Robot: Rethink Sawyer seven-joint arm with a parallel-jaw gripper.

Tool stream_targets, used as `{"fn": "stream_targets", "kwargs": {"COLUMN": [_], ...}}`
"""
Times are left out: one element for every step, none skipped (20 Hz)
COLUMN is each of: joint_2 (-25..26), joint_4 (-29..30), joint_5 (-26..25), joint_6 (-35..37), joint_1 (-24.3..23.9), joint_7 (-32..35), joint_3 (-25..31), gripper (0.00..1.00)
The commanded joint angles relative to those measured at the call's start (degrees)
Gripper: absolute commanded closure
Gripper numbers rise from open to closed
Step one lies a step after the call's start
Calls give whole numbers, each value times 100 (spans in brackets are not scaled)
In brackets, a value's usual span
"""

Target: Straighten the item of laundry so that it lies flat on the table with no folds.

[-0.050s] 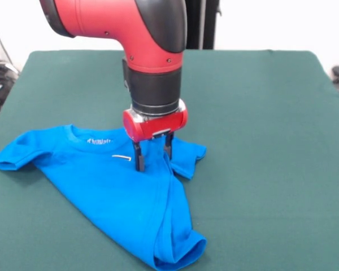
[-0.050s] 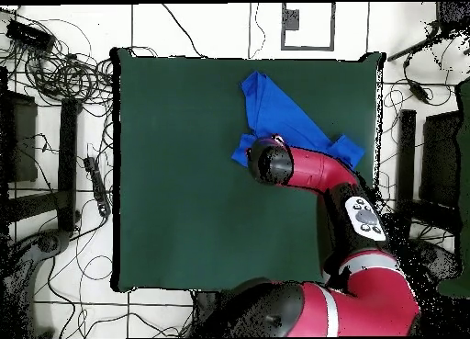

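Observation:
The item of laundry (image 1: 118,192) is a bright blue T-shirt lying on the dark green table (image 1: 260,141), collar toward the far side. One sleeve (image 1: 11,158) is spread out at the left; the other sleeve (image 1: 189,158) is folded by the gripper. The body narrows into bunched folds down to the hem (image 1: 178,254). My gripper (image 1: 153,153) stands open, pointing straight down, its fingertips (image 1: 139,165) on the cloth either side of a raised fold. From overhead, the arm's wrist hides the gripper, and the shirt (image 2: 280,110) shows past it on the table (image 2: 174,170).
The shirt's hem lies close to the table's near edge in the front view. Overhead, it sits toward the table's top right corner (image 2: 372,64). Cables (image 2: 64,69) and stands (image 2: 69,161) ring the table on the floor.

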Motion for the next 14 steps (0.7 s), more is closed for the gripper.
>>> {"fn": "stream_targets", "kwargs": {"joint_2": [-111, -117, -118, -124, -123, -125, -123, -122, -119, -120, -117, -112, -107, -110], "joint_4": [148, 158, 161, 176, 178, 178, 173, 170, 171, 180, 188, 195, 202, 238], "joint_5": [245, 242, 239, 238, 233, 231, 228, 233, 231, 233, 232, 235, 238, 238], "joint_6": [683, 684, 678, 671, 663, 666, 666, 668, 651, 641, 625, 606, 588, 550], "joint_1": [167, 169, 171, 165, 163, 161, 165, 166, 171, 175, 180, 190, 201, 205], "joint_7": [1067, 1074, 1079, 1083, 1083, 1079, 1081, 1086, 1093, 1102, 1112, 1129, 1146, 1166], "joint_3": [88, 84, 82, 88, 90, 95, 92, 96, 94, 95, 97, 98, 98, 103], "gripper": [0, 0, 0, 0, 0, 0, 0, 0, 0, 0, 0, 0, 0, 0]}}
